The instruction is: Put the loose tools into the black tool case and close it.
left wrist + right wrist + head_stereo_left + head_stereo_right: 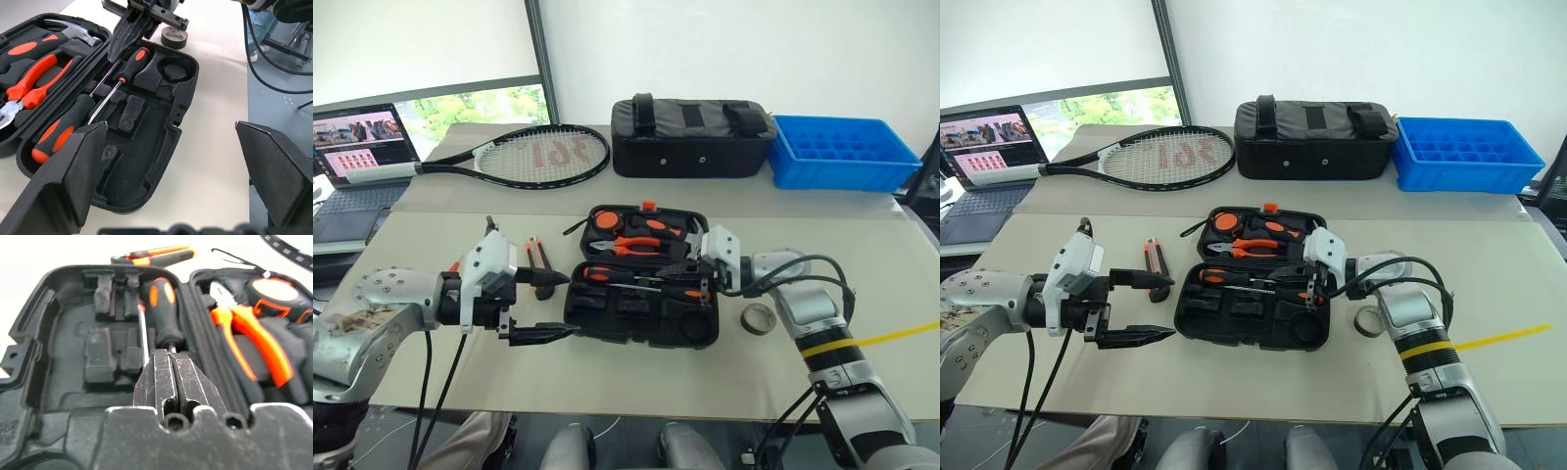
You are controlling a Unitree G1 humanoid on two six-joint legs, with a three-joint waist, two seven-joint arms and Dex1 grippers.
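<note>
Inside black tool case (641, 304), screwdrivers (636, 277) lengthwise

tennis racket (524, 155), black bag (692, 137), blue tray (842, 152), tape roll (760, 318), laptop (357, 157)

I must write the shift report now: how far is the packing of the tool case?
Done: two screwdrivers lie in the open black tool case. In hand: nothing visibly gripped; the right hand is shut over the screwdrivers, and the left hand is open beside the case. Left: the utility knife is on the table, and the lid is not closed.
</note>
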